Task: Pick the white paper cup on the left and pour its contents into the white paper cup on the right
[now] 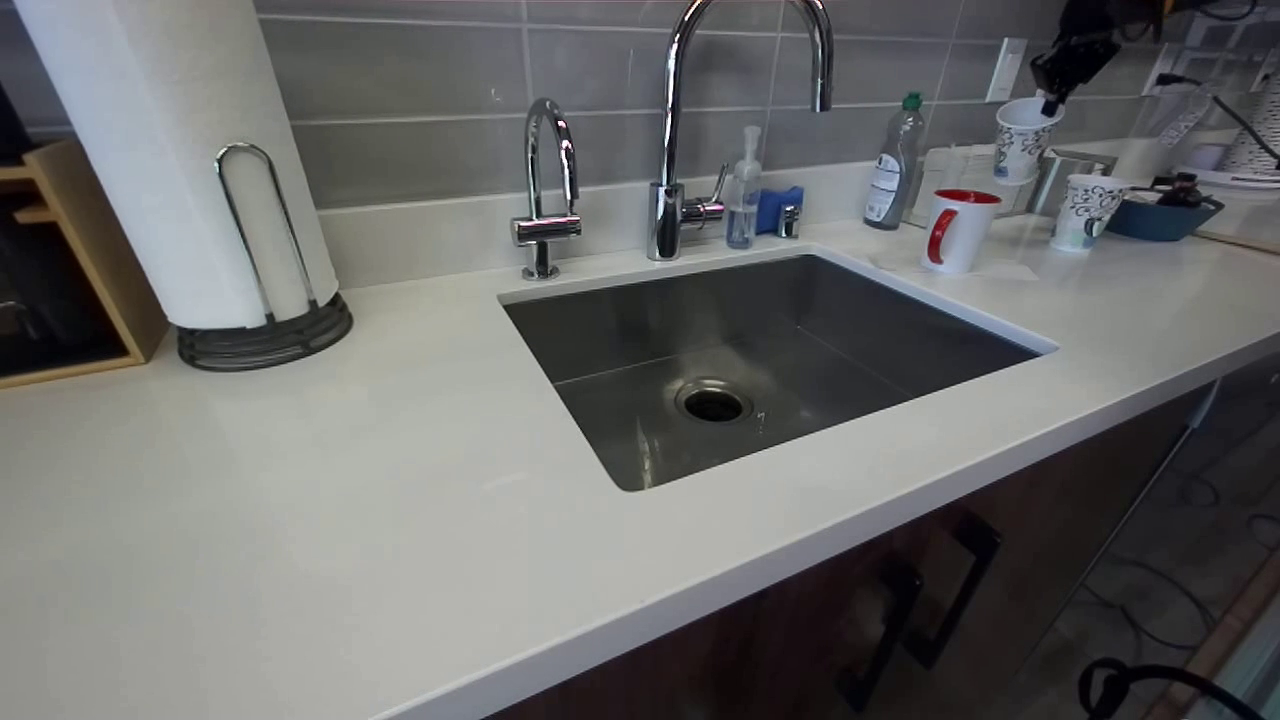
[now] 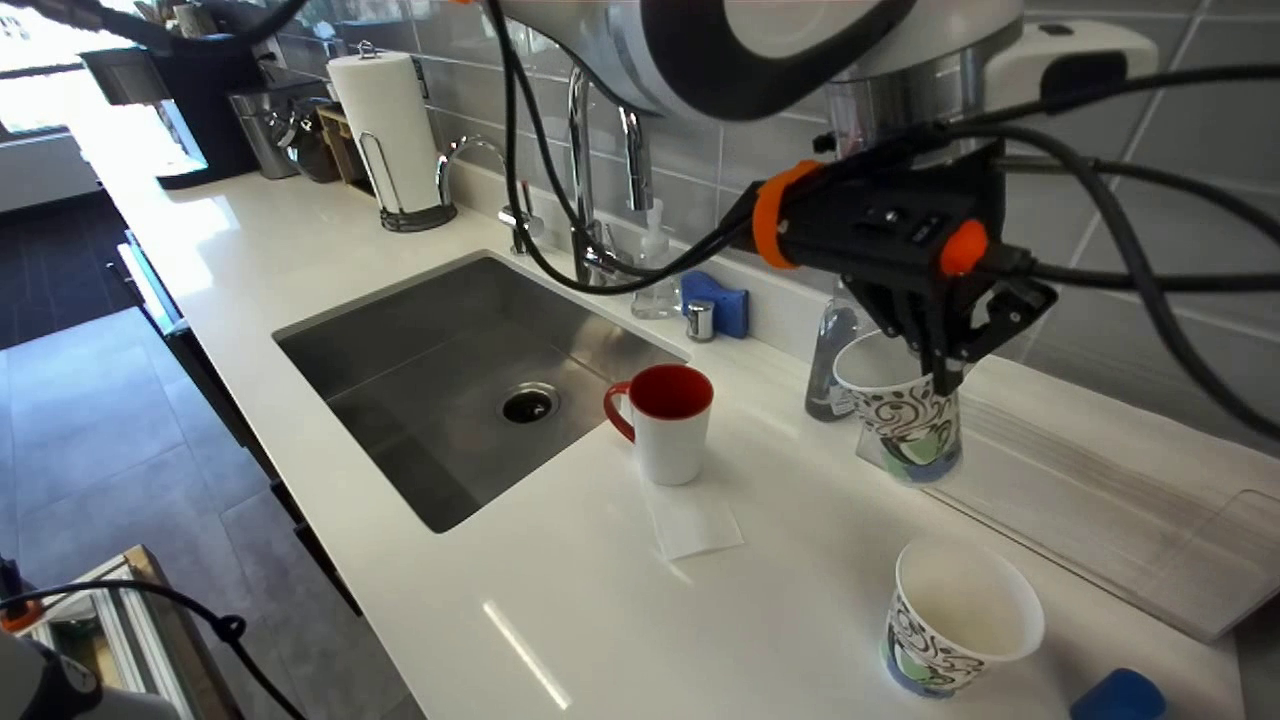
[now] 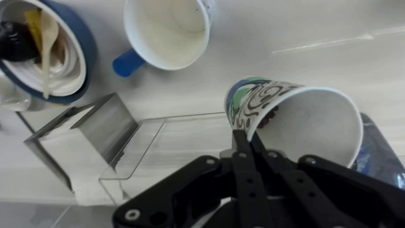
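My gripper is shut on the rim of a patterned white paper cup, one finger inside the wall and one outside. In both exterior views, the gripper holds this cup roughly upright above the counter. Several small dark red round pieces show inside it; the wall hides part of them. A matching white paper cup stands upright on the counter, apart from the held cup. It also shows in an exterior view and in the wrist view, where it looks empty.
A red-and-white mug stands beside the sink. A soap bottle and a transparent plastic stand are along the wall. A small blue object, a blue bowl with utensils and a metal napkin holder are near the standing cup.
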Motion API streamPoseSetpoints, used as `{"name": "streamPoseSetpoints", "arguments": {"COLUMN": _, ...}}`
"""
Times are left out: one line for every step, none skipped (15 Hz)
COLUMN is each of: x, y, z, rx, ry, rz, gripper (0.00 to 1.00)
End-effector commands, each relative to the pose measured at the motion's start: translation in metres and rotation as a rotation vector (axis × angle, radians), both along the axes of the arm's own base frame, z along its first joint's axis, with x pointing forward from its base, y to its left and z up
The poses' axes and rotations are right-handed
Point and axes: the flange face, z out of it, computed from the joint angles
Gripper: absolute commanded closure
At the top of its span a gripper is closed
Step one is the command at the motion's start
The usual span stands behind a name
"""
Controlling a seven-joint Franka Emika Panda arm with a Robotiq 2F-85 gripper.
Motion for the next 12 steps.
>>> {"name": "streamPoseSetpoints", "arguments": {"x": -0.014, "y": 0.017, "z": 0.015, "rx": -0.185, "ry": -0.039, "rz": 0.0, "gripper": 0.99}}
{"name": "streamPoseSetpoints", "arguments": {"x": -0.016, "y": 0.018, "z": 0.017, "rx": -0.237, "ry": -0.035, "rz": -0.007, "gripper": 0.99}}
{"name": "streamPoseSetpoints", "arguments": {"x": -0.018, "y": 0.018, "z": 0.018, "rx": -0.288, "ry": -0.032, "rz": -0.013, "gripper": 0.99}}
{"name": "streamPoseSetpoints", "arguments": {"x": -0.02, "y": 0.018, "z": 0.018, "rx": -0.331, "ry": -0.019, "rz": -0.019, "gripper": 0.99}}
{"name": "streamPoseSetpoints", "arguments": {"x": -0.023, "y": 0.018, "z": 0.018, "rx": -0.374, "ry": -0.003, "rz": -0.027, "gripper": 0.99}}
{"name": "streamPoseSetpoints", "arguments": {"x": -0.026, "y": 0.016, "z": 0.019, "rx": -0.418, "ry": 0.009, "rz": -0.039, "gripper": 0.99}}
{"name": "streamPoseSetpoints", "arguments": {"x": -0.028, "y": 0.016, "z": 0.019, "rx": -0.45, "ry": 0.024, "rz": -0.049, "gripper": 0.99}}
{"name": "streamPoseSetpoints", "arguments": {"x": -0.029, "y": 0.015, "z": 0.02, "rx": -0.49, "ry": 0.03, "rz": -0.055, "gripper": 0.99}}
{"name": "streamPoseSetpoints", "arguments": {"x": -0.031, "y": 0.014, "z": 0.02, "rx": -0.524, "ry": 0.038, "rz": -0.07, "gripper": 0.99}}
{"name": "streamPoseSetpoints", "arguments": {"x": -0.032, "y": 0.013, "z": 0.019, "rx": -0.555, "ry": 0.049, "rz": -0.084, "gripper": 0.99}}
{"name": "streamPoseSetpoints", "arguments": {"x": -0.035, "y": 0.012, "z": 0.018, "rx": -0.583, "ry": 0.065, "rz": -0.1, "gripper": 0.99}}
{"name": "streamPoseSetpoints", "arguments": {"x": -0.037, "y": 0.012, "z": 0.016, "rx": -0.605, "ry": 0.085, "rz": -0.117, "gripper": 0.99}}
